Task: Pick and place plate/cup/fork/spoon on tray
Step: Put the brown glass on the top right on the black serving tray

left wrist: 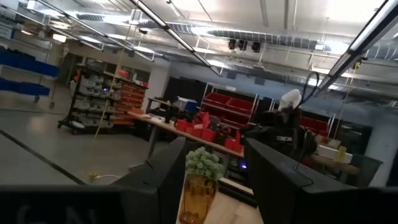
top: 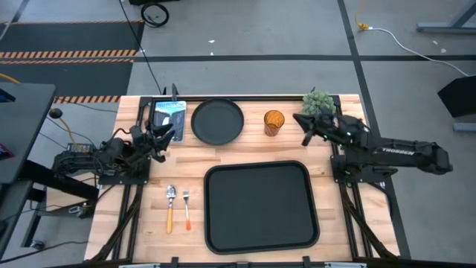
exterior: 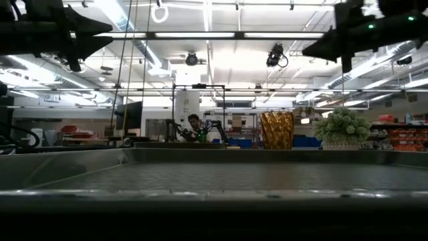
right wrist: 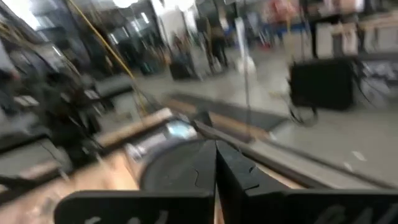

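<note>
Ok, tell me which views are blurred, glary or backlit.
Right wrist view: smeared by motion blur, the plate only a dark shape. Low view: bright ceiling lights leave both arms as silhouettes, while the cup glows amber. Left wrist view: fairly sharp in the distance, the near fingers dark and soft. High view: evenly lit, tray clear.

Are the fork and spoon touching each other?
Apart. The high view shows the spoon and fork lying side by side, with a strip of bare table between them along their whole length.
</note>
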Controlling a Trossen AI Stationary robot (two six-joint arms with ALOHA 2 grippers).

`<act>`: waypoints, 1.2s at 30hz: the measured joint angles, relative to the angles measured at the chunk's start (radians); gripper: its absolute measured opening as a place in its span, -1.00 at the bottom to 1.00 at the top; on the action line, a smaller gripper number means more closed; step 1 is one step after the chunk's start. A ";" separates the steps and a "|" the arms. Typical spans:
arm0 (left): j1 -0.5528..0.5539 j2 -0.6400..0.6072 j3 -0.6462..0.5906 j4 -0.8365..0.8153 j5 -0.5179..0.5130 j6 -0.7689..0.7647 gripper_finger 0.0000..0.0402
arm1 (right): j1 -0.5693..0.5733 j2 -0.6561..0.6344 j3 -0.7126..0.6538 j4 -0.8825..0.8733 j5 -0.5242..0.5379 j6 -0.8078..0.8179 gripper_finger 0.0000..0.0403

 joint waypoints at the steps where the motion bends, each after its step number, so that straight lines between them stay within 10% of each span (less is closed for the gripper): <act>1: 0.000 0.000 0.000 0.002 0.000 0.007 -0.14 | -0.009 0.033 0.031 -0.040 -0.001 0.002 -0.95; 36: 0.001 0.000 0.000 0.019 0.000 -0.005 -0.14 | -0.314 0.873 0.741 -0.832 -0.197 -0.168 -0.56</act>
